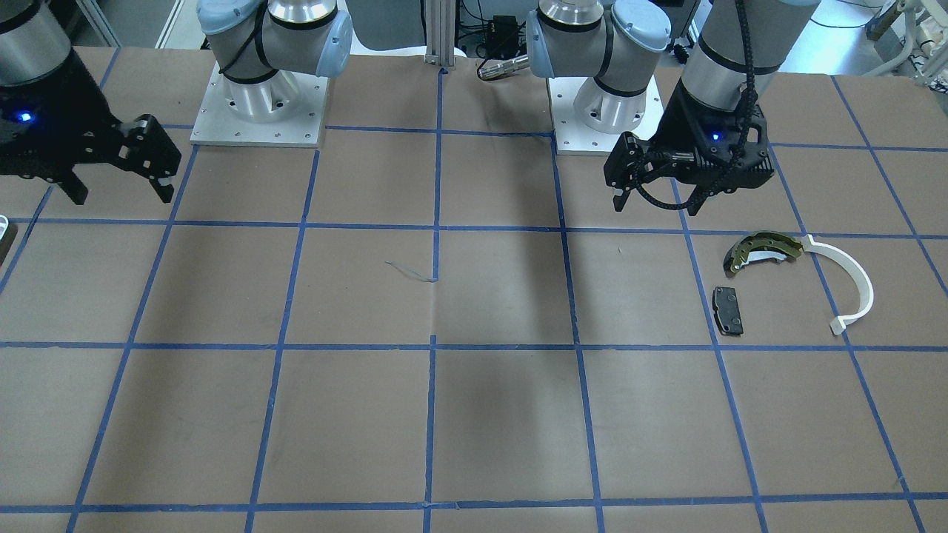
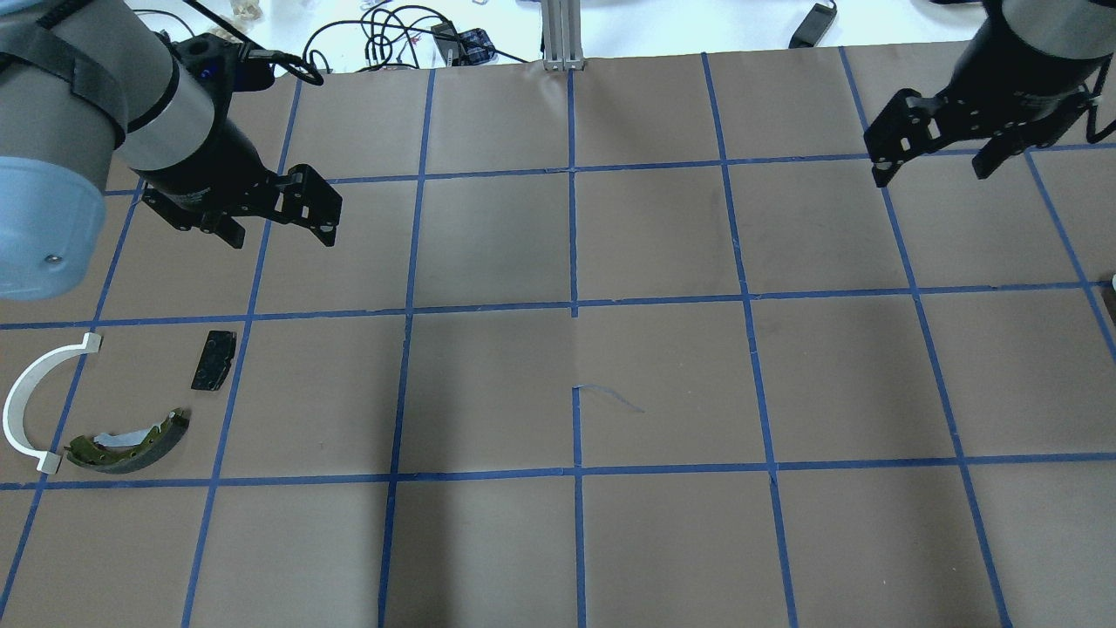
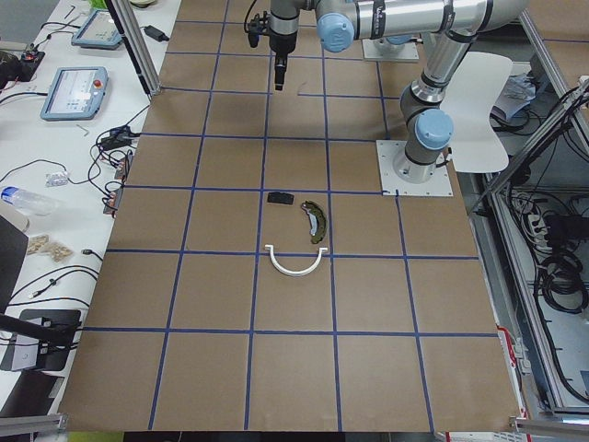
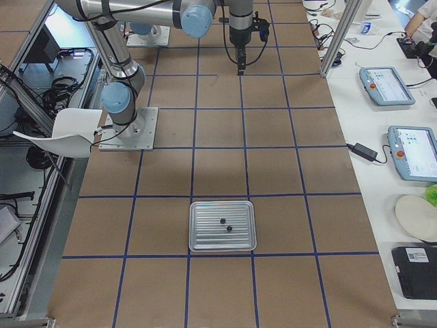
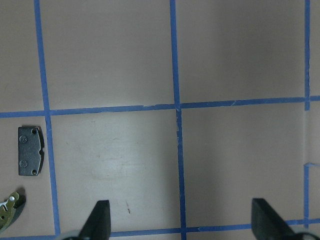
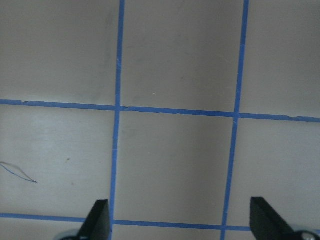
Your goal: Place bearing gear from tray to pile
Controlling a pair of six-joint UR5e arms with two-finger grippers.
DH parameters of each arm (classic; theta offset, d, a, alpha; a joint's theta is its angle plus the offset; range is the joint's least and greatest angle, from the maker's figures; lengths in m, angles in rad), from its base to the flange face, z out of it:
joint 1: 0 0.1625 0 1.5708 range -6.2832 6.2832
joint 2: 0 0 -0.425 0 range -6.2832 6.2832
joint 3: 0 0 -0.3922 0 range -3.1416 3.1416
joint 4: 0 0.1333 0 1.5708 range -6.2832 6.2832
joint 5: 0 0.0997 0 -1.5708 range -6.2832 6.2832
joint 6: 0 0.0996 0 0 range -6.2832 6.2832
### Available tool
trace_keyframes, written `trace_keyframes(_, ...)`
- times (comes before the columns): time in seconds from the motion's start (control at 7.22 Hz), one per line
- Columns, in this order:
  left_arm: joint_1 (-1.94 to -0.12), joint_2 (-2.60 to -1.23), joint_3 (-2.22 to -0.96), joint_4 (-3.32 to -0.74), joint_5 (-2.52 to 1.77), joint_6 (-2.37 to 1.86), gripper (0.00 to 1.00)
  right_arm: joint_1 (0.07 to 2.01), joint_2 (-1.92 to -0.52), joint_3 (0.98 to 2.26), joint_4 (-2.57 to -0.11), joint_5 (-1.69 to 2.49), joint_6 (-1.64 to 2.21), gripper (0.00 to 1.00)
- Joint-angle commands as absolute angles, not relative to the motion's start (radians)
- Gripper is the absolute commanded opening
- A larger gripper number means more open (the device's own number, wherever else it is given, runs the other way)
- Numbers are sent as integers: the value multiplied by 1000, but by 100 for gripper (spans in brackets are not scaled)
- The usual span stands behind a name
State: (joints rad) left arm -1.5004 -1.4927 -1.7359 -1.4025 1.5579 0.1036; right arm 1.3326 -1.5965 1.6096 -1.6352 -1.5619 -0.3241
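Note:
A silver tray (image 4: 205,240) lies on the table near the right end. Two small dark round parts (image 4: 222,221) lie in it; they are too small to tell which is the bearing gear. The pile is at the left end: an olive-gold brake shoe (image 2: 131,436), a white plastic arc (image 2: 24,399) and a dark grey pad (image 2: 214,359). My left gripper (image 2: 279,231) hangs open and empty above the table just beyond the pad. My right gripper (image 2: 933,170) is open and empty, high over the far right of the table. The left wrist view shows the pad (image 5: 30,151).
The two arm bases (image 1: 259,111) stand on plates at the robot's edge of the table. Blue tape marks a grid on the brown surface. A side bench with tablets (image 4: 386,85) and cables runs along the far side.

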Motion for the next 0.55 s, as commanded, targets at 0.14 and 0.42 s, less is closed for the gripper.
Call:
trace_keyframes(0.14, -1502, -1486, -1744, -1428, 1625, 106, 100, 1027, -1478, 1608, -1684, -1565, -781, 100)
trace_keyframes(0.42, -1500, -1483, -1733, -1430, 1523, 104, 100, 860, -1361, 1605, -1822, -1554, -1040, 100)
